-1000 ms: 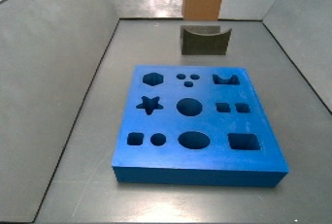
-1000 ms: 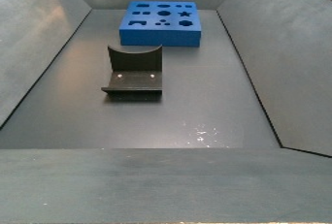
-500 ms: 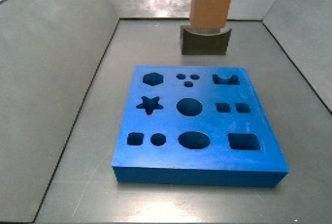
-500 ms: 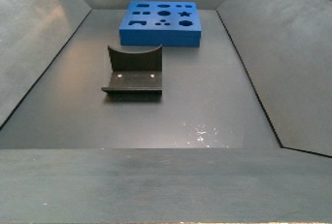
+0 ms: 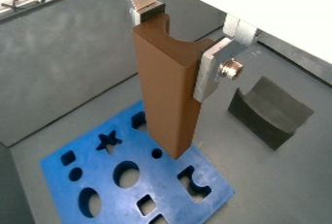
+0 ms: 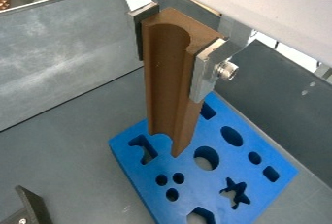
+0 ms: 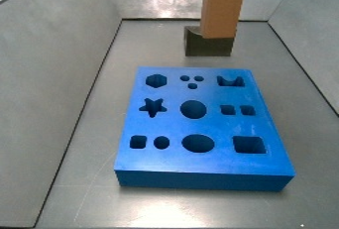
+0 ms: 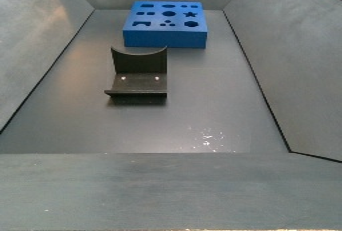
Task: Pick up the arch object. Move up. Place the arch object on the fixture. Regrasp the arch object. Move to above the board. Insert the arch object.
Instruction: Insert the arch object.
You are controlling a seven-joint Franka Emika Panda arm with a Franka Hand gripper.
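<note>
Wrist views: your gripper fingers clamp the upright arch object above the board; fixture beside; no legible writing.

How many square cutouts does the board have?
3: two small squares side by side mid-board, one rounded square at a near corner. The gripper holds the arch upright above the board.

even soft overhead light, faint shadows; glare patch on floor; side views slightly grainy.
</note>
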